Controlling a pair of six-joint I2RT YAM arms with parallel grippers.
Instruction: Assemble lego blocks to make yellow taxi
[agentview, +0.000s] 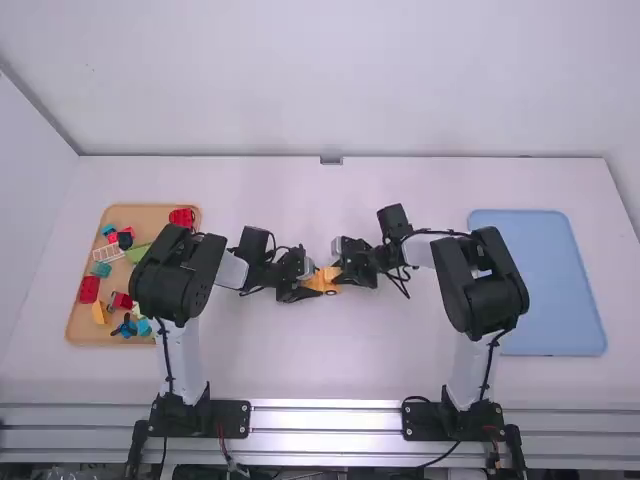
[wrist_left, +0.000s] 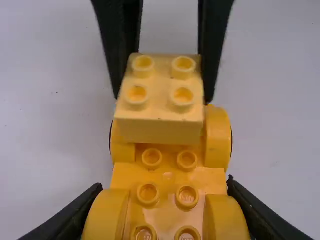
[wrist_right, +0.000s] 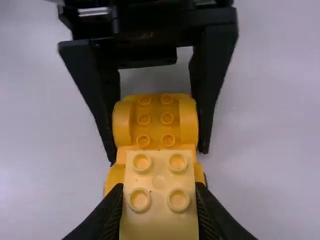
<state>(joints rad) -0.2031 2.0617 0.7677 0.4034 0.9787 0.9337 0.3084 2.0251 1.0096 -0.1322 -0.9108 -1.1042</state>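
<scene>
Two grips met mid-table (agentview: 330, 375): left gripper (wrist_left: 164, 185) clamped car base (wrist_left: 168, 173) by sides, probably to steady it; right gripper (wrist_right: 159, 187) pinched yellow block (wrist_right: 159, 222) sideways, studs (wrist_right: 178, 200) bare, over base's other end, likely for pressing down. Seating unclear.

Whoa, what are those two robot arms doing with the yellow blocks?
They seem to be building a yellow taxi together. The left gripper grips the car's base, while the right gripper holds a paler yellow block over one end of it. I can't tell whether the block is clicked on, but the right gripper hasn't let go yet.
</scene>
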